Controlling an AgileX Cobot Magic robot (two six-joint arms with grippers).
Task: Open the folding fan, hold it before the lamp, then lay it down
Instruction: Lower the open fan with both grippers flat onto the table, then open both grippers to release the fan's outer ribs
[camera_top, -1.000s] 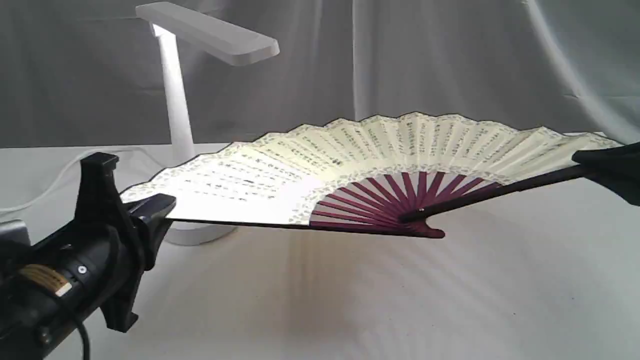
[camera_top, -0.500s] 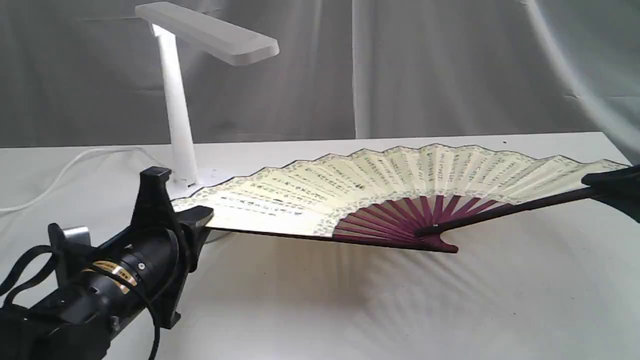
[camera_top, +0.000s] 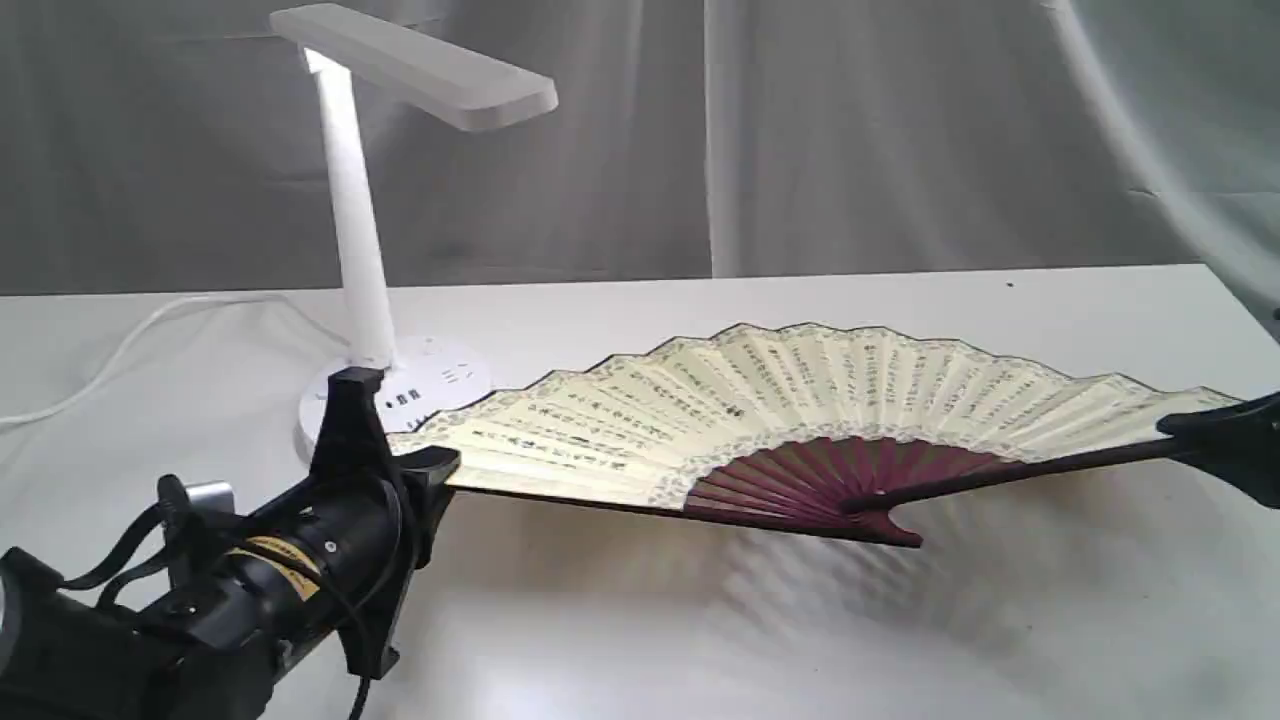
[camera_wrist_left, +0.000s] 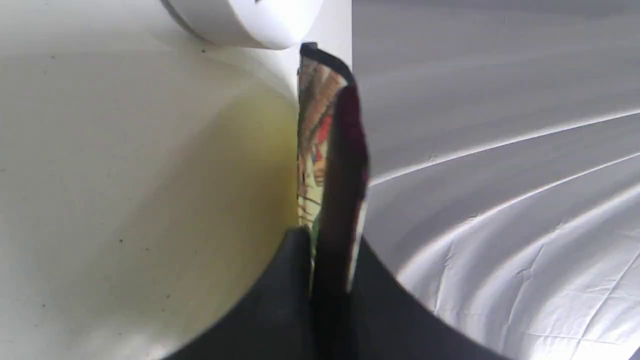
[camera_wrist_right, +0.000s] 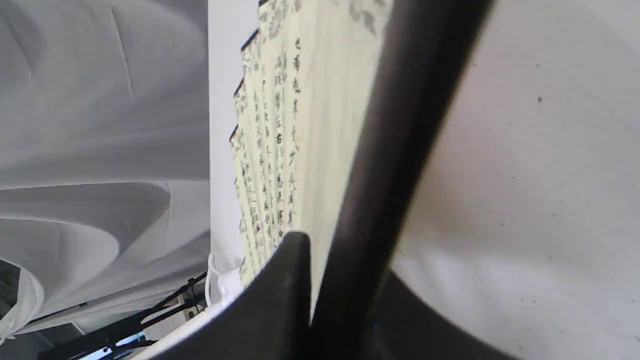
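The left arm comes in low from the near left corner, its dark forearm angled up and toward the far right, wrist rolled so the gripper's broad black bracket stands upright. The left gripper (camera_top: 438, 468) ends just near of the lamp's round base. Of the right arm only the black gripper tip shows, entering at the right edge and reaching leftward, slightly downward.

The folding fan (camera_top: 800, 390) is fully spread between the two grippers, low over the white table (camera_top: 700, 650), right of the lamp (camera_top: 355, 200). Its long axis runs left to right. The calligraphy face is turned up and lies close to level. The scalloped outer arc points to the far side, and the maroon ribs converge on the pivot end (camera_top: 895, 535), which points near and sits lowest. I cannot tell whether the pivot end touches the table; a striped shadow lies right under it. The fan's left end lies just near of the lamp's base, overlapping it in the exterior view.

The left gripper is clamped tight on the left guard (camera_wrist_left: 345, 165); in the left wrist view the two black fingers press either side of the dark strip with no gap. The right gripper (camera_top: 1190, 432) pinches the right guard (camera_wrist_right: 410, 125) near its outer end, its jaws narrowly parted by the strip running between them, with the pleated paper beside one finger (camera_wrist_right: 292, 250).
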